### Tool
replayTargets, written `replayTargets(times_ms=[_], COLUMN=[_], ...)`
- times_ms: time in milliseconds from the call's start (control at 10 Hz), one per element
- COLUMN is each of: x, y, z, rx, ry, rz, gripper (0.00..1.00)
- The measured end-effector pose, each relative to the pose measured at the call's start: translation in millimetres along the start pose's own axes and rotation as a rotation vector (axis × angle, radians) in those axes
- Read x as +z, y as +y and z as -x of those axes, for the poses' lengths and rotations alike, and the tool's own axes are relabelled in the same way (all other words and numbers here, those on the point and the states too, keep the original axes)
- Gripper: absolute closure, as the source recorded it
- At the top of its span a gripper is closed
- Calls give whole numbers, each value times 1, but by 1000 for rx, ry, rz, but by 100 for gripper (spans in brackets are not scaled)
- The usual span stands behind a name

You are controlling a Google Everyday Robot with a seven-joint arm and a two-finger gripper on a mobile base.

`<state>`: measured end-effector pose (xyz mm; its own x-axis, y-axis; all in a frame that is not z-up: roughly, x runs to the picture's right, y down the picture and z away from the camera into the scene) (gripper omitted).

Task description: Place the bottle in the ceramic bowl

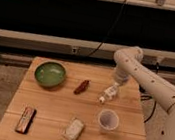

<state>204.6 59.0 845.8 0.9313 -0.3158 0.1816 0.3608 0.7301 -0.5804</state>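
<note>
The bottle (pixel 107 94), small and white, lies tilted on the wooden table (pixel 54 107), right of centre, with its narrow cap end pointing down-left. My gripper (pixel 114 86) hangs straight down from the white arm (pixel 145 77), right over the bottle's upper end. It stands open, and I cannot tell whether it touches the bottle. The ceramic bowl (pixel 50 73), round and green, sits empty at the table's back left, well apart from the gripper.
A clear plastic cup (pixel 107 121) stands just in front of the bottle. A brown oblong item (pixel 82 87) lies between the bowl and the bottle. A dark bar (pixel 25 119) and a pale packet (pixel 74 129) lie near the front edge.
</note>
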Motion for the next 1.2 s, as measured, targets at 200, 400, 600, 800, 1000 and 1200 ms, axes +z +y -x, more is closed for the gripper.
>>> replayTargets(times_ms=[200,400,600,800,1000,1200], x=[13,19,25,38,44,53], y=[-2,-4,-6,-7,-9,-9], z=[-1,-1,-2,0,0,3], rx=[-10,-16,-15,-16,-16,-20], ry=[-13,-23,-33,-46,-56,-70], rz=[9,12,14,26,26,39], gripper=[20,20,20,20,20,20])
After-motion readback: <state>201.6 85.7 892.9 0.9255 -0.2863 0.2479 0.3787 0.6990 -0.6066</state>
